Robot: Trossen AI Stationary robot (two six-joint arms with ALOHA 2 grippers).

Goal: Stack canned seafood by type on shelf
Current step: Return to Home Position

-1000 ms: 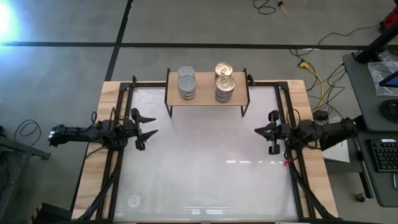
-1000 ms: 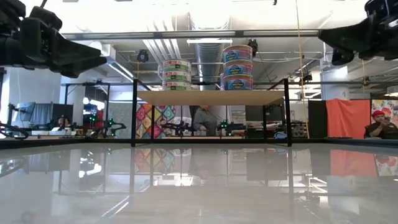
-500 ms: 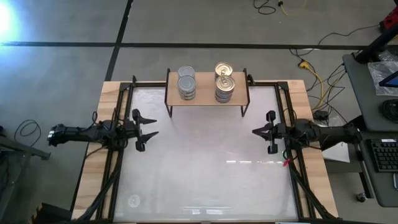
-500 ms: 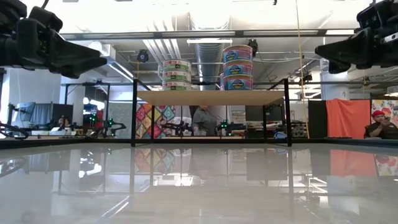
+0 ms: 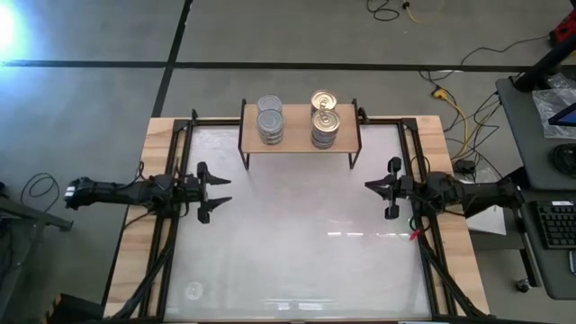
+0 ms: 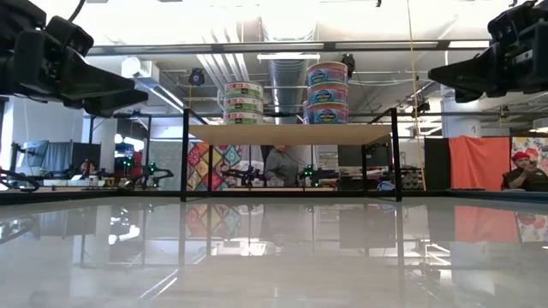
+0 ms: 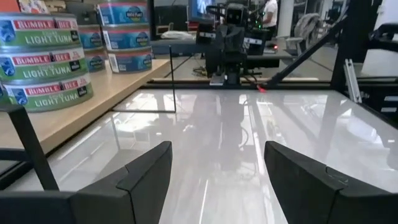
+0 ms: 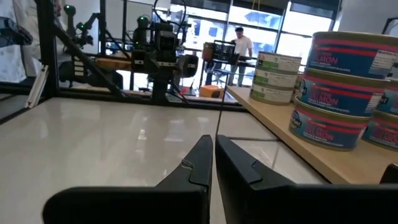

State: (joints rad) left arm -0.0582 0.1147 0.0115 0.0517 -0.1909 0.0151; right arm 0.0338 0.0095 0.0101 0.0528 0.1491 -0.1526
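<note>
The shelf (image 5: 301, 137) stands on thin black legs at the table's far edge. Silver-topped tins with green labels (image 5: 270, 120) (image 6: 243, 102) stand stacked on its left part. Gold-topped tins with blue labels (image 5: 324, 117) (image 6: 327, 91) stand stacked on its right part. My left gripper (image 5: 225, 190) (image 7: 217, 152) hovers open at the table's left side, pointing level toward the right, with nothing between its fingers. My right gripper (image 5: 367, 187) (image 8: 213, 144) hovers shut at the right side, pointing level toward the left. Both are well in front of the shelf.
The white tabletop (image 5: 297, 243) lies between the two grippers. The wooden table border (image 5: 135, 225) and black frame rails (image 5: 171, 243) run along both sides. A person (image 6: 522, 175) sits in the room beyond the table.
My right gripper has sunk slightly; it now points straight across toward the left. My left gripper has tipped slightly downward in place. The tins and the shelf have kept still.
</note>
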